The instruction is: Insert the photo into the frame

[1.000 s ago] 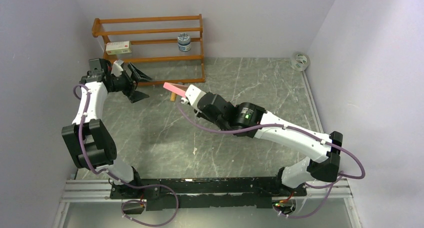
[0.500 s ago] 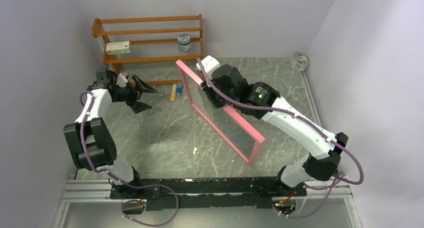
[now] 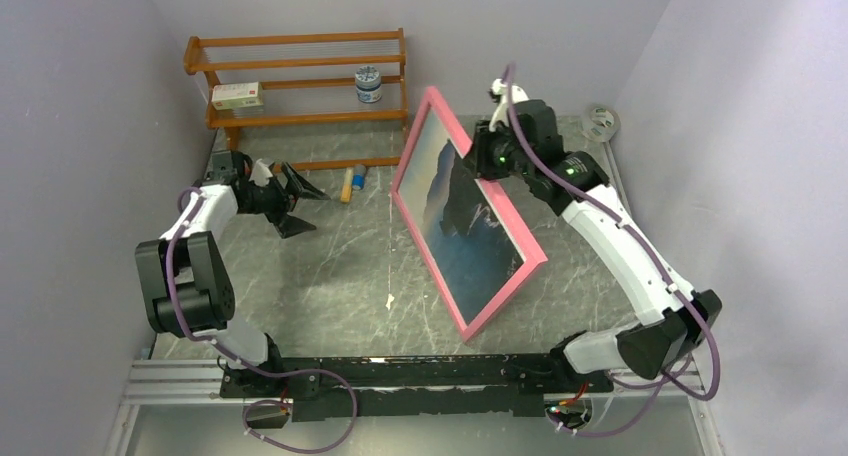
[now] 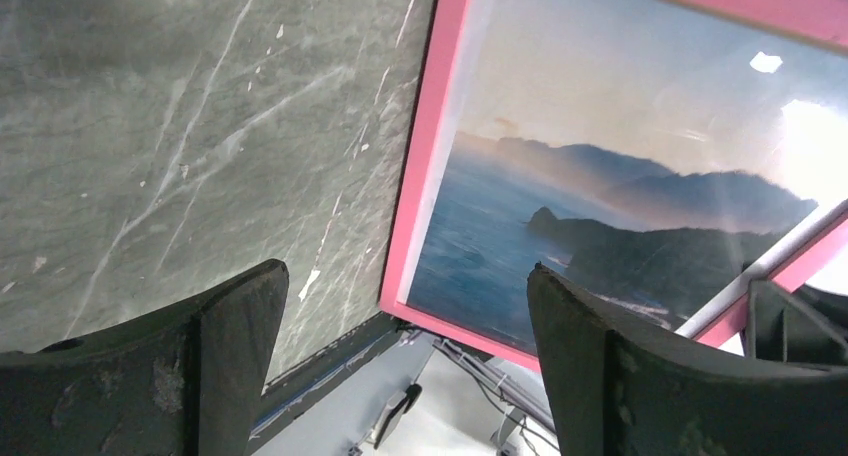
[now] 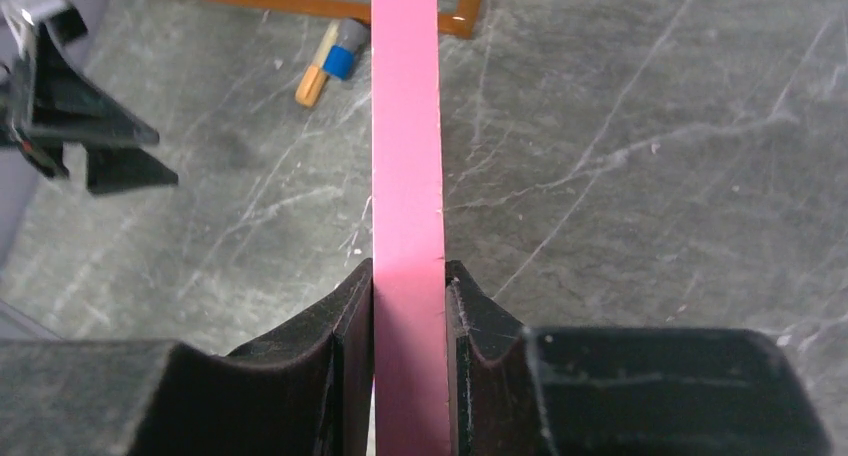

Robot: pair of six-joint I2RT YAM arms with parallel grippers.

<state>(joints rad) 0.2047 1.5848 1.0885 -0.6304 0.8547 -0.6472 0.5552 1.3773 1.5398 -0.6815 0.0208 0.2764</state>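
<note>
Photo (image 3: 465, 221) sits in frame (image 3: 497, 301), held tilted mid-table by right gripper (image 5: 408, 276) clamped on far rim, left gripper (image 3: 297, 201) gaping empty far left; finishing step, next prob. lower it flat, release.

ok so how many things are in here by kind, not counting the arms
frame: 1
photo: 1
shelf rack: 1
box: 1
jar: 1
blue-capped stick: 1
tape-like roll: 1
small white scrap: 1
yellow stick: 1
total: 9
</note>
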